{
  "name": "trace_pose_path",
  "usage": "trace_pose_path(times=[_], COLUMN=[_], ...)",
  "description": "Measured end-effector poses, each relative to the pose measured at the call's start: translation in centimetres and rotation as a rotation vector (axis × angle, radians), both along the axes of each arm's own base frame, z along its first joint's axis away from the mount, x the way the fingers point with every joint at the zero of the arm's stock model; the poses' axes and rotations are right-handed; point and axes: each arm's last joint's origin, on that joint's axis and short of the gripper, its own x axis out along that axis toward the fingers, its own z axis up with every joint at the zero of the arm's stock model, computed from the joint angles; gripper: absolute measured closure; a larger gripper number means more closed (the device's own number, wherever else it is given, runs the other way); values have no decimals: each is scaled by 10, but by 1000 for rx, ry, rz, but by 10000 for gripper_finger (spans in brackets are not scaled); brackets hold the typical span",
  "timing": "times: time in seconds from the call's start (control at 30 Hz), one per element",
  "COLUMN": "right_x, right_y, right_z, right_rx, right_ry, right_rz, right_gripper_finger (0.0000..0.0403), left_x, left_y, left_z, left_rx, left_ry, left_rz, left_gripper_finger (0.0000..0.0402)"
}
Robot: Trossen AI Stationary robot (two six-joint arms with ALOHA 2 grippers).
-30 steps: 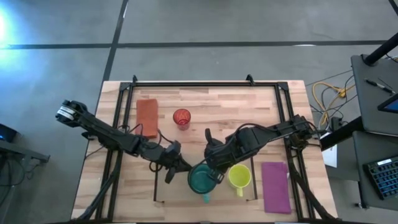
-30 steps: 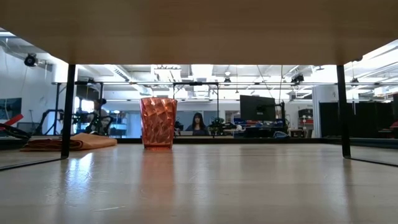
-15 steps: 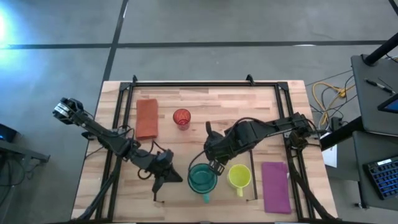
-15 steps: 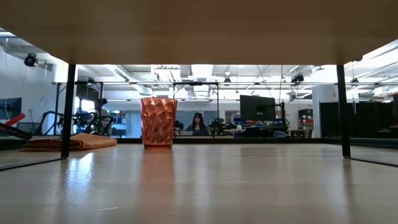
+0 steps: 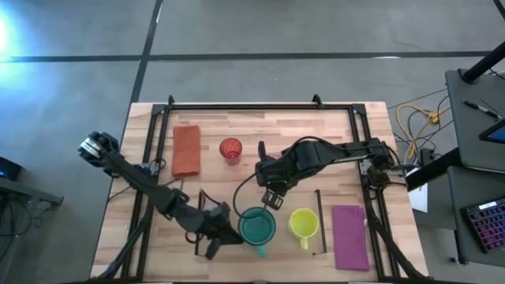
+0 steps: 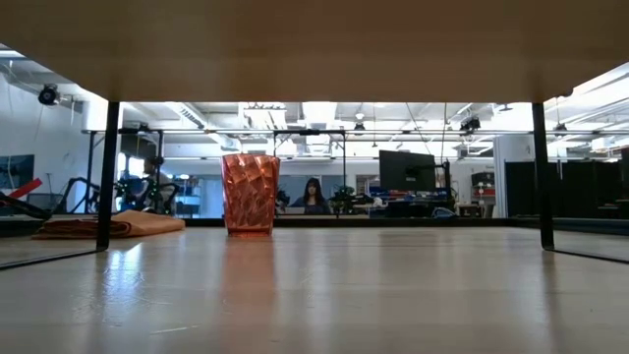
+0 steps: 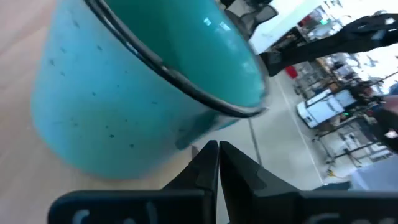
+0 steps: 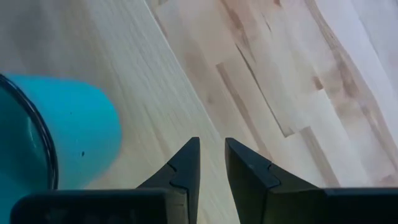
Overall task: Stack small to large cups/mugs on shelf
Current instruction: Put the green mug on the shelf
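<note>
The teal mug (image 5: pixel 256 227) and the yellow mug (image 5: pixel 304 223) stand upright side by side on the wire-framed shelf (image 5: pixel 319 207), handles toward the near edge. The red cup (image 5: pixel 230 149) stands on the table farther back; it also shows in the low view (image 6: pixel 250 193). My left gripper (image 5: pixel 226 233) is shut, just left of the teal mug, whose wall fills the left wrist view (image 7: pixel 124 106). My right gripper (image 5: pixel 268 197) is open by a narrow gap, empty, just beyond the teal mug's far side (image 8: pixel 56 130). My left gripper (image 7: pixel 217 149) has its shut fingertips right at the teal mug's outer wall (image 7: pixel 186 134), on the side toward the table's left. I cannot tell whether they touch it. The mug stands upright on the shelf.
An orange cloth (image 5: pixel 187 150) lies left of the red cup, a purple cloth (image 5: pixel 349 237) right of the yellow mug. A larger black frame (image 5: pixel 260 106) runs around the table. The shelf's legs (image 6: pixel 108 167) show in the low view.
My left gripper has swung toward the near edge and come in at the teal mug's left side. My right gripper has drawn back from over the teal mug toward the far edge. The mugs and the red cup have stayed in place.
</note>
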Motion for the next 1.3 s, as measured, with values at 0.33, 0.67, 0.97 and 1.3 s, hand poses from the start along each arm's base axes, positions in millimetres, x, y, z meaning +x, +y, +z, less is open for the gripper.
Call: trace_pose_path(times=[0.33,0.67,0.97,1.3], right_x=[-2,-4,-5,-6], right_y=[2,17,20,16], right_z=[-1,-1,-1,0], right_rx=[14,20,23,2], right_ry=[29,15,13,17], right_rz=[42,91,94,93], right_gripper_finger=[335,335,335,335], left_x=[26,20,19,3], left_y=[-17,-10,-7,4], left_z=[-8,-8,-11,0], left_rx=[-7,13,19,90], left_ry=[28,24,33,96], left_rz=[8,65,69,90], left_gripper_finger=[402,402,402,402])
